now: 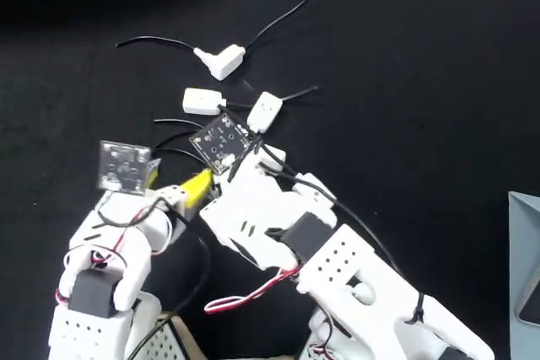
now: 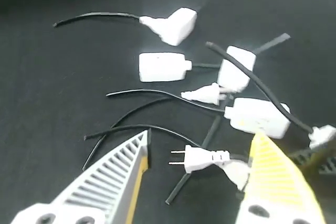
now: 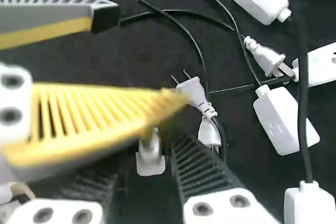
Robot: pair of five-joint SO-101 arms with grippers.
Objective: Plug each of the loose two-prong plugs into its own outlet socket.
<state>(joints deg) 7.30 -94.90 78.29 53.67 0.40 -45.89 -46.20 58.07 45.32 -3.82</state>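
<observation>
Several white outlet blocks lie on the black table: a wedge-shaped one point(image 2: 173, 24), a flat one point(image 2: 160, 66), another point(image 2: 236, 66) and a nearer one point(image 2: 260, 116). A loose two-prong plug point(image 2: 197, 158) lies between the fingers of my left gripper point(image 2: 202, 136), which is open just above it. In the right wrist view, the yellow finger point(image 3: 94, 114) crosses above this plug point(image 3: 191, 90). A second plug point(image 2: 205, 94) lies beside the outlets. My right gripper point(image 3: 149, 148) is shut, close beside the left one, with a small white piece point(image 3: 149, 156) between its dark fingers.
Loose black cords point(image 2: 131, 95) curl across the cloth left of the plugs. The right arm's own black cable point(image 2: 257, 82) passes over the outlets. Both arms point(image 1: 278, 225) crowd the table's near middle. A grey object point(image 1: 527, 267) sits at the right edge.
</observation>
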